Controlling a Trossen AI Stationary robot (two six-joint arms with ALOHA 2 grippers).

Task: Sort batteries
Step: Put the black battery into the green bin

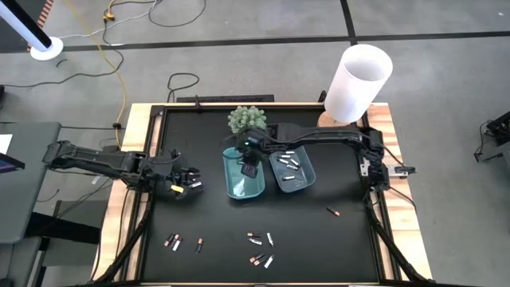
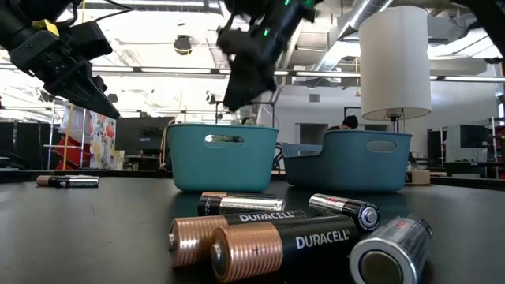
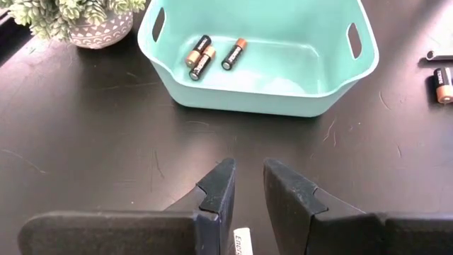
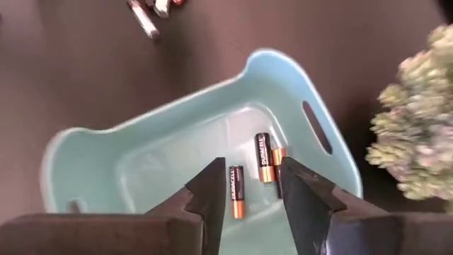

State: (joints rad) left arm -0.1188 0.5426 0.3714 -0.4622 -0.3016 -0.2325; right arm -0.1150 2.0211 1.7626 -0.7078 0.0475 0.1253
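Note:
Two teal trays stand mid-table: the left one (image 1: 243, 179) holds three dark copper-ended batteries (image 4: 264, 157), the right one (image 1: 292, 171) silvery ones. Several loose batteries (image 1: 259, 249) lie near the front edge, large in the low view (image 2: 276, 237), and one (image 1: 333, 211) lies to the right. My right gripper (image 4: 253, 185) is open and empty above the left tray, as the high view (image 1: 249, 163) also shows. My left gripper (image 1: 185, 182) is raised left of the trays, its fingers (image 3: 248, 185) partly open with nothing between them. My left gripper has the white labelled battery (image 3: 243, 241) on the table beneath it, seen between its two fingers, far back from the tips; only its end shows past the finger bases. The gripper slants downward toward the left tray and stands clear of the table (image 2: 79, 75). It pinches nothing.
A potted plant (image 1: 247, 119) stands just behind the left tray. A lamp with a white shade (image 1: 358, 80) stands at the far right corner. The black tabletop is bounded by a wooden frame (image 1: 135, 159). Bare table lies between the trays and the loose batteries.

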